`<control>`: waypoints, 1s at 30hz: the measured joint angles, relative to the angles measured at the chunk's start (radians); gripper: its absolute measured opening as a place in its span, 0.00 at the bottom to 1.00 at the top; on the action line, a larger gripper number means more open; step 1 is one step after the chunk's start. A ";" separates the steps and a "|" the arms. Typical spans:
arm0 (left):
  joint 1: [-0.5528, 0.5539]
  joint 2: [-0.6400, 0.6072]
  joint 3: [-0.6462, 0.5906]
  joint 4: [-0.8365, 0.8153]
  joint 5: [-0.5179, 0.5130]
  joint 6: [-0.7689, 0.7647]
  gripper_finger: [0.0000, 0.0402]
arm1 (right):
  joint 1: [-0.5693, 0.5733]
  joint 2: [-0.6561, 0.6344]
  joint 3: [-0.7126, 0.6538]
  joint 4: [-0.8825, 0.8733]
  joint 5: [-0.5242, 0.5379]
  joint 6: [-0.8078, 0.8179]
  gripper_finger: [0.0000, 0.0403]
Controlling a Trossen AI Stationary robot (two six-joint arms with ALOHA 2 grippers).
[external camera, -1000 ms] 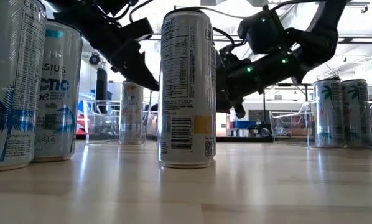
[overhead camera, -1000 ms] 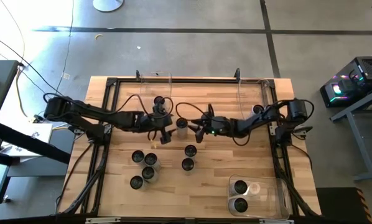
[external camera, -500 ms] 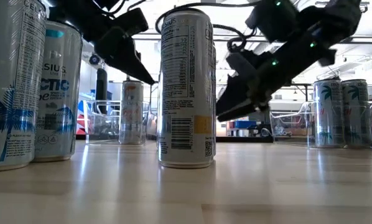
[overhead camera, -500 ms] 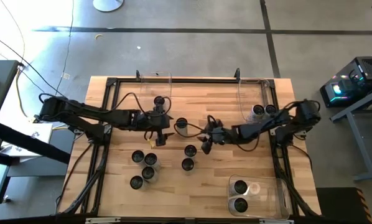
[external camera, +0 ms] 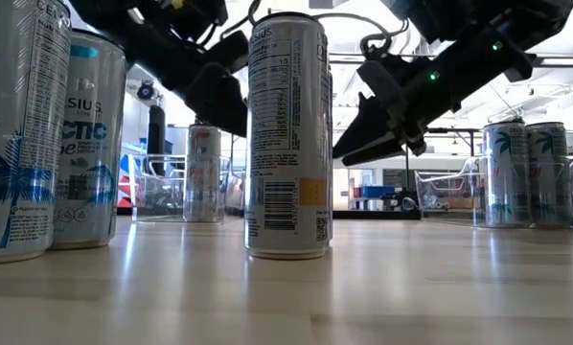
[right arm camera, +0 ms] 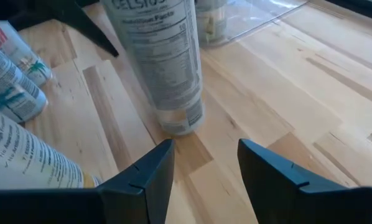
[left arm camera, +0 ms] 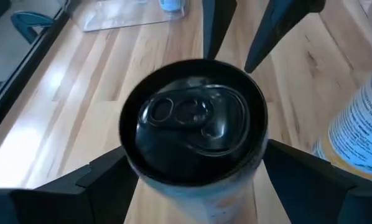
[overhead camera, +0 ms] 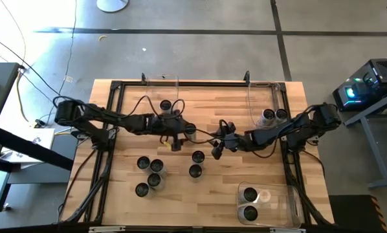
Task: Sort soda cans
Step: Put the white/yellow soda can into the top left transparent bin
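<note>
My left gripper point(overhead camera: 182, 129): over the middle of the table, its two dark fingers point(left arm camera: 93, 180) spread wide on either side of one can, not pressing it.
Can between my left fingers point(left arm camera: 193, 127): a slim upright cylinder with a pale metal side and a glossy black round top with a pull tab; it stands on the table near the centre point(overhead camera: 189, 129).
My right gripper point(overhead camera: 215, 150): just right of that can and raised off the wood, the dark fingers point(right arm camera: 150, 171) parted with nothing between them.
Other soda cans: a loose group of slim silver-white cans with dark tops point(overhead camera: 149, 175) near the front left of the table, two more point(overhead camera: 197, 164) near the centre, one point(overhead camera: 165, 105) by the far left bin.
Sorted cans: two point(overhead camera: 250, 202) stand in the clear plastic rectangular bin point(overhead camera: 296, 204) at the front right; two more point(overhead camera: 274, 115) in a clear bin at the far right.
Writing: the nearest can in the low view point(external camera: 287, 134) shows a nutrition panel and a square code; a can at its left point(external camera: 83, 144) has a pale blue label reading in part "CTIC"; the can ahead of my right wrist point(right arm camera: 158, 59) reads "CELSIUS".
Surface: pale wooden plank table point(overhead camera: 219, 197), smooth and lightly glossy, edged by a black metal frame.
Room: grey concrete floor point(overhead camera: 200, 45) around the table.
</note>
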 joint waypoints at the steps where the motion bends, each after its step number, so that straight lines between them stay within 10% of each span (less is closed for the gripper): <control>1: 0.000 0.009 0.000 0.016 0.004 -0.005 0.81 | 0.000 0.000 0.000 0.003 0.000 0.000 0.43; 21: -0.026 -0.079 0.044 0.047 -0.097 -0.072 0.60 | 0.000 0.001 0.000 0.003 0.002 0.000 0.43; 30: -0.059 -0.416 0.082 -0.136 -0.440 0.149 0.60 | 0.000 0.001 0.000 0.004 0.022 0.000 0.43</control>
